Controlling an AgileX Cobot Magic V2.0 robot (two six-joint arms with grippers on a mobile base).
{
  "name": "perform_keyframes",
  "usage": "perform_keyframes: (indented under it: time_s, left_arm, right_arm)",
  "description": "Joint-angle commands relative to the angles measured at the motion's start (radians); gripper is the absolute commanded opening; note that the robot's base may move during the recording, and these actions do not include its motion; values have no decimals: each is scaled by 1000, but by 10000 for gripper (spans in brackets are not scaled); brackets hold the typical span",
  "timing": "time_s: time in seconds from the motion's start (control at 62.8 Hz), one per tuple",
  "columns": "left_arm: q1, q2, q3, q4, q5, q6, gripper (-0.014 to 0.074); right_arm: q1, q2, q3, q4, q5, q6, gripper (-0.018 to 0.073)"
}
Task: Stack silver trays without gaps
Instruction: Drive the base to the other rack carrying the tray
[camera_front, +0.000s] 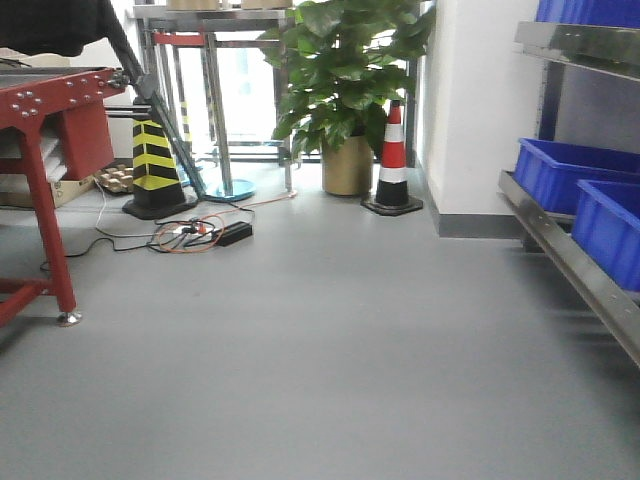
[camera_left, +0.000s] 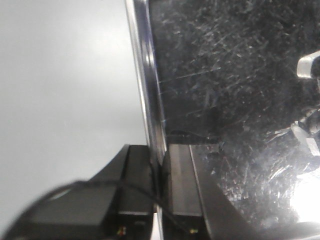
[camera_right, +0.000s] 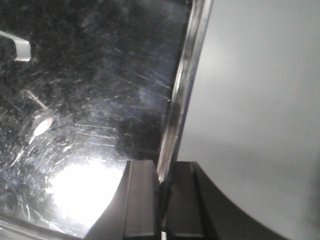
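Note:
A silver tray (camera_left: 235, 110) fills the right of the left wrist view, its scratched bottom dark and reflective. Its left rim (camera_left: 147, 80) runs down into my left gripper (camera_left: 159, 165), which is shut on that rim, one black finger on each side. In the right wrist view the same kind of silver tray (camera_right: 85, 100) fills the left, and its right rim (camera_right: 182, 90) runs down between the black fingers of my right gripper (camera_right: 162, 182), shut on it. No tray or gripper shows in the front view.
Grey floor (camera_front: 320, 350) spreads ahead. A red metal stand (camera_front: 40, 150) is at left, a steel shelf rail (camera_front: 570, 260) with blue bins (camera_front: 560, 170) at right. A potted plant (camera_front: 345, 90), two cones (camera_front: 392, 160) and floor cables (camera_front: 190, 232) lie at the back.

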Motion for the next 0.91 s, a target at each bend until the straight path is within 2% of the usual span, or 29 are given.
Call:
perform_keyframes:
  time_s: [0.0,0.255,0.892]
  left_arm:
    - [-8,-38,-27,-60,43,20,-48]
    - [-8,-36,-27,-86,40,20,-48]
    - [-8,-36,-27,-88,40,20,-48]
  right_arm:
    - [9,-46,-30,37,77,-30,55]
    - [9,-45,-30,37,74,-30,55]
    - [4,-45,-30,38,71,-30,55]
